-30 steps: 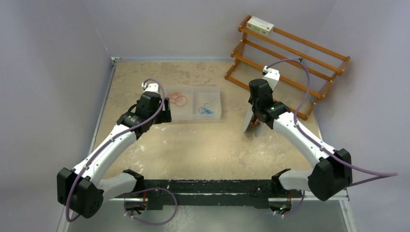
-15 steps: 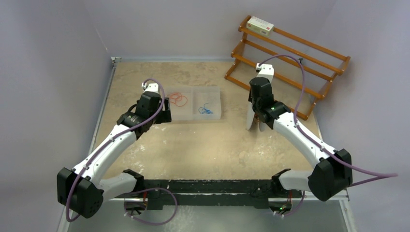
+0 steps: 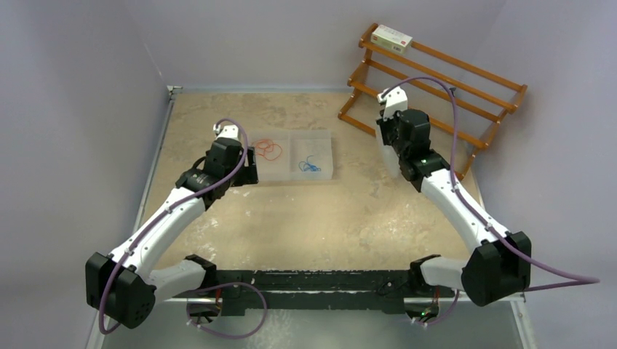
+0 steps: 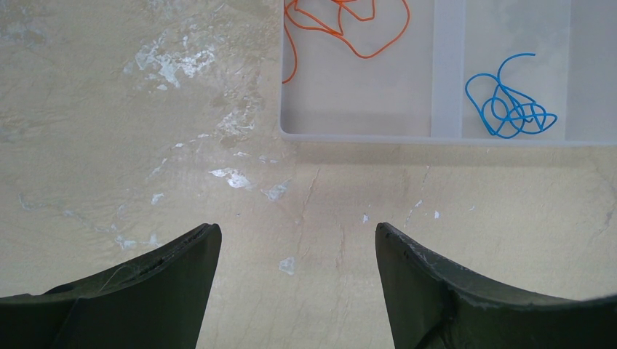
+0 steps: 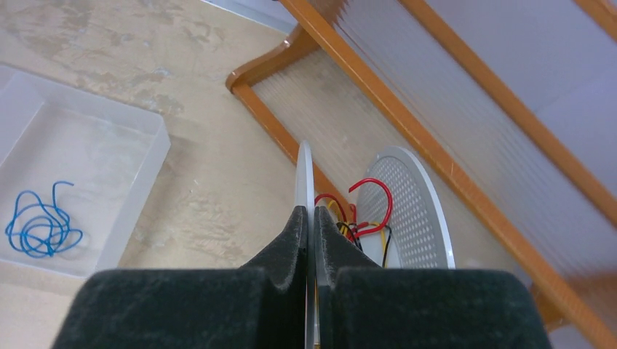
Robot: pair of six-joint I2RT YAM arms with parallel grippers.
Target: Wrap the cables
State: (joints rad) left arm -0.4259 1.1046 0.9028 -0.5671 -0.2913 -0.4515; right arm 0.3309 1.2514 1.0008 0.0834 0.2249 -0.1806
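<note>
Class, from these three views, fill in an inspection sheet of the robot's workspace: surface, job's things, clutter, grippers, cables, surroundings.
Surface: beige marbled tabletop, white scuffs.
Job's things: red-orange thin wires loose in the left compartment of a clear plastic two-compartment tray; thin blue wire tangled in the right compartment.
Clutter: small white-and-green box on the rack's top rail.
Grippers: left gripper open, nothing between its fingers, short of the tray; right gripper shut on thin white disc, with perforated white disc beside it and red, yellow and black wires between.
Cables: purple hoses along both arms.
Surroundings: orange-brown wooden rack far right; pale lavender walls.
</note>
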